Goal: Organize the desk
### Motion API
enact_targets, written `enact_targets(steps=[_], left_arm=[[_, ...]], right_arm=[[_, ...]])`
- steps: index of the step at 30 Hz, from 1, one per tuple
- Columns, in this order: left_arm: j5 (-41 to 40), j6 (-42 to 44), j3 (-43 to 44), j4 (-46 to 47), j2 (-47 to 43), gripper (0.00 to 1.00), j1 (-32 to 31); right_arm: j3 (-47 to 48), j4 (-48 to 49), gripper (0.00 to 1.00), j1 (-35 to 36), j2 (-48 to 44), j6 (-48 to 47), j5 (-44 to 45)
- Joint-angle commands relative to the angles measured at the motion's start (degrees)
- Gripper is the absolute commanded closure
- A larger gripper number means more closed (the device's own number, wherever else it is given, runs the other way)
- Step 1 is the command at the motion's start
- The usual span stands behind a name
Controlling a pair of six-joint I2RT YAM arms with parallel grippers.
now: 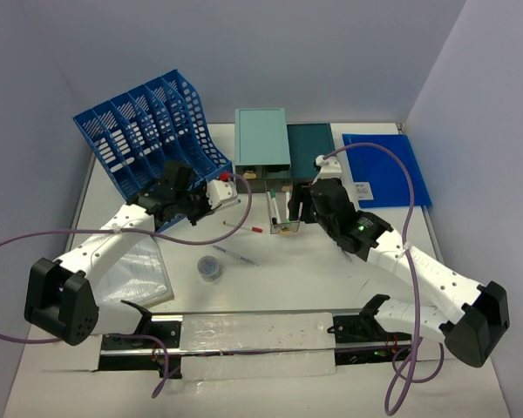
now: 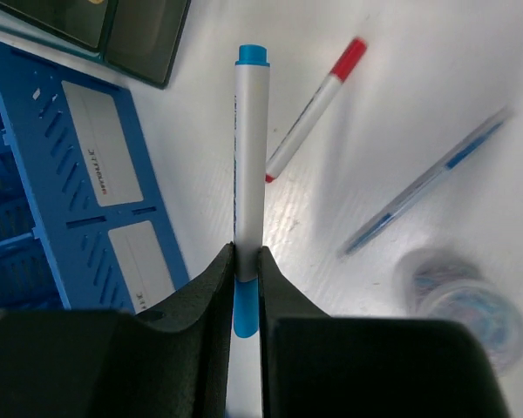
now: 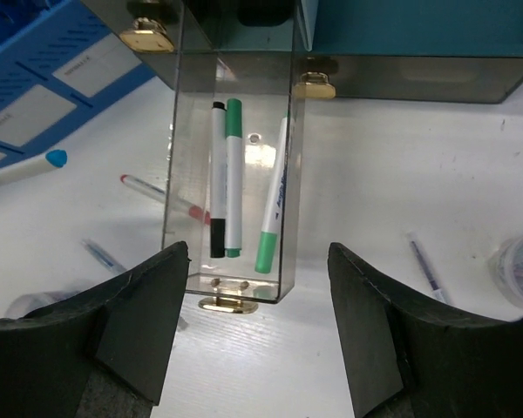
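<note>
White worktop spans the scene under both arms and is, I judge, only partly tidied. Along its far edge stand a blue rack at the left corner, two teal boxes in the middle and a blue folder at the right corner. A clear drawer is pulled out toward the centre, with three markers already inside. The right claw faces it, released and empty. The left claw is clenched on a blue marker, not yet stowed. Loose mid-worktop lie a red pen, a blue pen and a small round tub.
</note>
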Motion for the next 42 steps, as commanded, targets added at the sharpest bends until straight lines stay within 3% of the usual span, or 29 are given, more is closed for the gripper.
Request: enact_targets(steps=[1, 5, 10, 12, 18, 25, 28, 35, 38, 39, 40, 42], left_arm=[[6.47, -11.58, 8.15, -0.36, -1.38, 1.00, 0.24], [14.98, -20.62, 11.69, 2.06, -2.57, 1.00, 0.20], [18.10, -25.96, 12.86, 4.19, -4.13, 1.00, 0.15], [18.86, -27.07, 12.68, 4.78, -4.61, 1.00, 0.23], [21.39, -30.80, 11.26, 7.29, -6.52, 1.00, 0.15], [23.34, -31.81, 10.74, 7.85, -7.25, 1.00, 0.23], [24.05, -31.54, 9.68, 8.25, -7.75, 1.00, 0.23], [24.84, -30.62, 8.40, 7.20, -7.49, 1.00, 0.24], [23.97, -30.08, 8.74, 7.03, -7.83, 1.00, 0.16], [23.94, -29.89, 8.75, 6.95, -7.84, 1.00, 0.23], [23.41, -29.88, 8.95, 6.67, -7.98, 0.97, 0.24], [21.30, -29.70, 9.21, 5.98, -7.82, 0.67, 0.23]], right_arm=[[0.53, 4.91, 0.28, -0.24, -3.17, 3.06, -0.48], [0.23, 12.74, 0.25, 0.43, -4.57, 2.93, -8.64], [1.01, 24.34, 0.09, 4.98, -2.37, 2.08, -12.38], [0.69, 27.92, 0.07, 6.11, -1.40, 2.78, -13.63], [1.32, 37.85, 0.07, 7.06, 3.47, 5.48, -16.56], [4.00, 36.94, 0.15, 7.15, 7.74, 8.68, -13.09], [4.50, 39.11, 0.23, 7.06, 9.02, 9.46, -13.51], [6.45, 40.48, 0.53, 7.06, 11.99, 10.82, -15.75], [7.63, 40.26, 0.83, 6.96, 13.38, 11.19, -16.89], [7.65, 39.91, 0.83, 6.97, 13.48, 11.19, -16.83], [8.11, 38.76, 0.95, 6.90, 13.36, 10.66, -16.02], [8.93, 35.78, 1.00, 6.65, 12.72, 9.18, -13.44]])
